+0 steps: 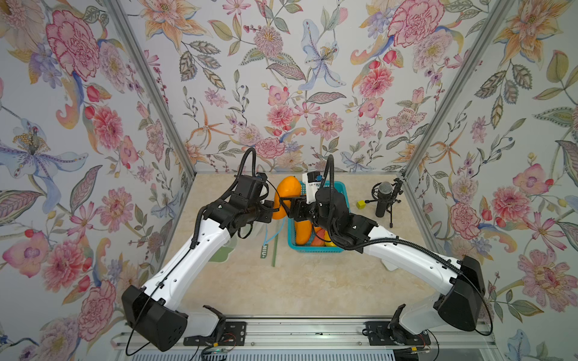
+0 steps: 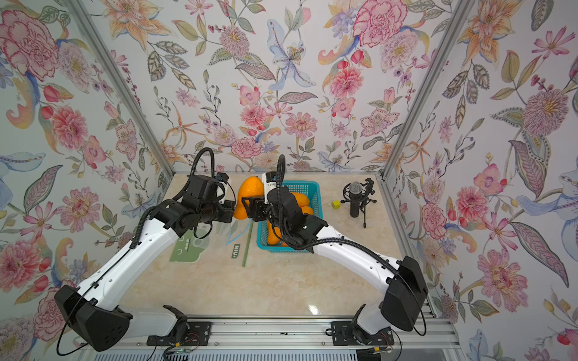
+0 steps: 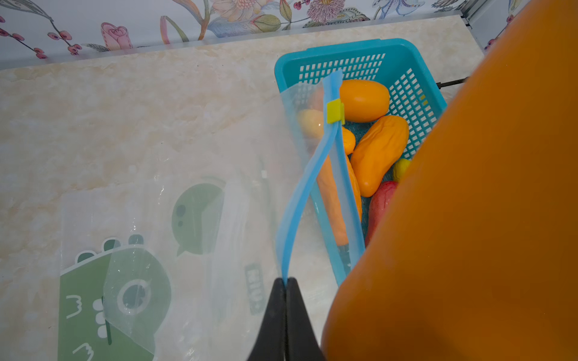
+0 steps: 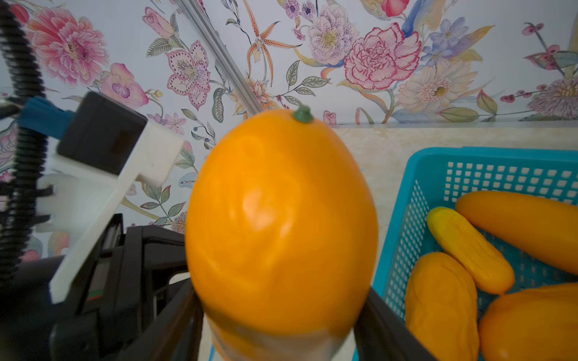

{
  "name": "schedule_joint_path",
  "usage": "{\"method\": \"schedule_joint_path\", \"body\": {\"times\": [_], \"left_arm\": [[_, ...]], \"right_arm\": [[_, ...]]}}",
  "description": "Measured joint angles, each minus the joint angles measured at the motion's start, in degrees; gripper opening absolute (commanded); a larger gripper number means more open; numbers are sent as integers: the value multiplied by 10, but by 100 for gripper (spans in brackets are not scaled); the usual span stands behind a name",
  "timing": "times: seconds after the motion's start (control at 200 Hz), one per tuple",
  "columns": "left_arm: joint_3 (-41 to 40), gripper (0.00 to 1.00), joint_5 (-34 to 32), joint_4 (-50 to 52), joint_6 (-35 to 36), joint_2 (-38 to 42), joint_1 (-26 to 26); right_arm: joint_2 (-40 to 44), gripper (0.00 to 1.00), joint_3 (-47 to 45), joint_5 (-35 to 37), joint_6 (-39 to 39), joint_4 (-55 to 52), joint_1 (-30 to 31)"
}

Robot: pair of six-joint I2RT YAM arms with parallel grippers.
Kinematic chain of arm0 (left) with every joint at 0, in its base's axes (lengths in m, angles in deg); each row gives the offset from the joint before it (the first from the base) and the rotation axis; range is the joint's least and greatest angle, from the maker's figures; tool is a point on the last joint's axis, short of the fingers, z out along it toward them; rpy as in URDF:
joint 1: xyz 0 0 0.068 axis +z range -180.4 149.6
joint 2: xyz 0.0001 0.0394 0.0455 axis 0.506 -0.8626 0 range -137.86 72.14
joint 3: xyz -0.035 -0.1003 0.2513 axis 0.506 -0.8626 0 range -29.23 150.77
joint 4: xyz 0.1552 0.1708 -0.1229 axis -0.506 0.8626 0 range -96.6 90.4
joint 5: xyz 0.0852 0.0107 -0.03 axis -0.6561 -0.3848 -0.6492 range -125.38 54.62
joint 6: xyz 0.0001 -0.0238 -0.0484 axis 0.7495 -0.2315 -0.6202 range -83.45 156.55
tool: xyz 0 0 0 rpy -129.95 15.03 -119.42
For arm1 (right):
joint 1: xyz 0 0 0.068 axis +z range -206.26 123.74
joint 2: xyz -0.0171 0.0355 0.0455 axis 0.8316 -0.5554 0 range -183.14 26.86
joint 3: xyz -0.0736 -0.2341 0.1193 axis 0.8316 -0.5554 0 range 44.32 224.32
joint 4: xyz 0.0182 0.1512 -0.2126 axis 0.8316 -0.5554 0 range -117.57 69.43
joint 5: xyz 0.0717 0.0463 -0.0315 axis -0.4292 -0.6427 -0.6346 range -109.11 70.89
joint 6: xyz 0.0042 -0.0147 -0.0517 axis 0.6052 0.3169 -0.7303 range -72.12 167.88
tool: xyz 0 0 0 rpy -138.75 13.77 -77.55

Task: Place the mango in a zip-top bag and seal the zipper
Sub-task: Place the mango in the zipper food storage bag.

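A large orange mango (image 4: 281, 225) with a green stem nub is held between the fingers of my right gripper (image 4: 278, 328), which is shut on it. In both top views the mango (image 1: 287, 189) hangs between the two arms, left of the basket. My left gripper (image 3: 285, 281) is shut on one blue zipper lip of a clear zip-top bag (image 3: 312, 175). The bag's mouth is parted below its yellow slider (image 3: 335, 111). The mango (image 3: 469, 218) looms right beside that mouth. A pale film crosses the mango's near end in the right wrist view.
A turquoise basket (image 1: 341, 187) holds several more orange and yellow fruits and one red one. A second clear bag with a green dinosaur print (image 2: 187, 247) lies flat under the left arm. A microphone on a tripod (image 1: 384, 200) and a small yellow cube (image 1: 361, 204) stand at the right.
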Motion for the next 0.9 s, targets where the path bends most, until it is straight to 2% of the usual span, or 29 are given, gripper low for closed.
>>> {"method": "schedule_joint_path", "body": {"times": [0.2, 0.35, 0.776, 0.896], "left_arm": [[11, 0, 10, -3, -3, 0, 0], [19, 0, 12, -4, -7, 4, 0], [27, 0, 15, -13, -13, 9, 9], [27, 0, 21, -13, -13, 10, 10]], "right_arm": [[-26, 56, 0, 20, -4, 0, 6], [-30, 68, 0, 21, -4, 1, 6], [-30, 81, 2, 2, -9, 4, 6], [-30, 80, 2, -11, -11, 7, 6]]}}
